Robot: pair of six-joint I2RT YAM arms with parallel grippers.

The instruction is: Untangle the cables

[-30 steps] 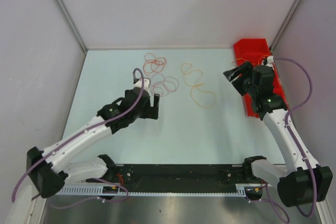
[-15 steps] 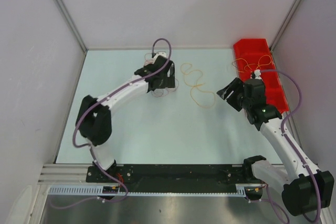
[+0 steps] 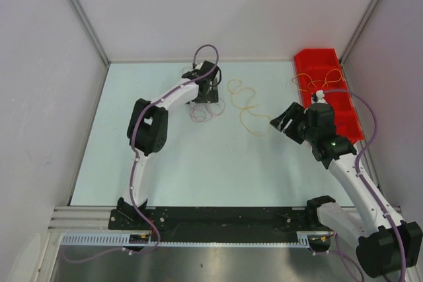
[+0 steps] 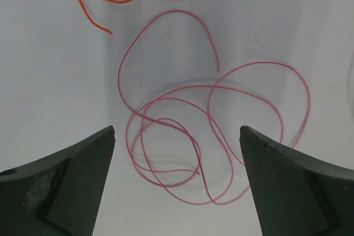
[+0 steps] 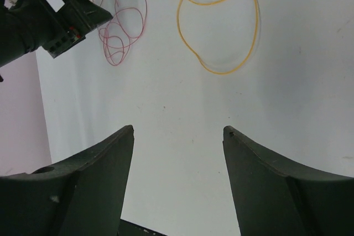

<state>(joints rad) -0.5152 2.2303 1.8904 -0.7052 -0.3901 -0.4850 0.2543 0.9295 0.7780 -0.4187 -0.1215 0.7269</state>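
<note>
We look down on a pale, blue-white table (image 3: 218, 163) filling the middle of the top view. A plain white back wall (image 3: 225, 11) closes it at 12 o'clock, with matching side panels (image 3: 39, 97) at 9 and 3 o'clock. Metal frame posts (image 3: 80, 14) run along the corners at 11 and 1 o'clock. A brushed metal ledge (image 3: 218, 265) lies at 6 o'clock. The light is soft and even.
</note>
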